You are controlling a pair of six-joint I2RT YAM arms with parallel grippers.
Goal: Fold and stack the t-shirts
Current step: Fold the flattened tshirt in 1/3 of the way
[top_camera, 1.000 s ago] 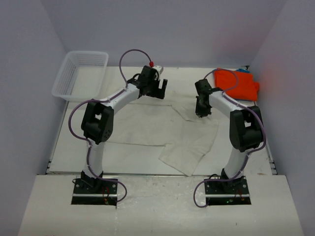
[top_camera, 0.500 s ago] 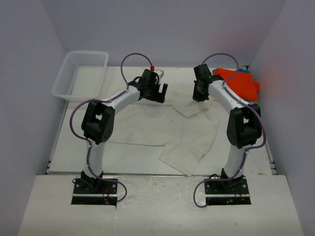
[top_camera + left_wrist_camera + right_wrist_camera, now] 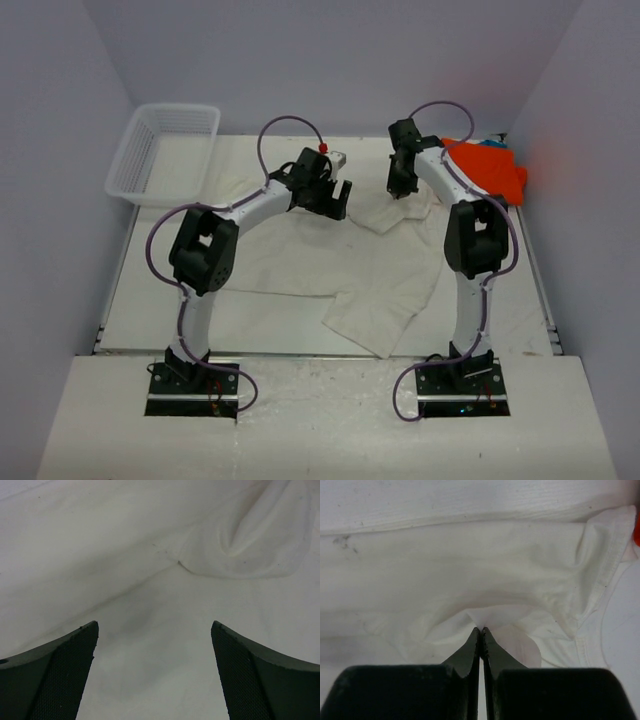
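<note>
Right end effector tight on a pinch of cream t-shirt.

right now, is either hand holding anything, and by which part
The right hand is shut on the cream tee, pinching a small fold near its far edge. The left hand is open over the tee, holding nothing.

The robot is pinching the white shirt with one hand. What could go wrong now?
1. The right gripper pinches only a small tuck of the cream t-shirt at its very tips, so the cloth might slip out when pulled.
2. The left gripper hangs open and holds nothing, so a one-sided pull could bunch the shirt.
3. The orange t-shirt lies close by the right arm and might get dragged.
</note>
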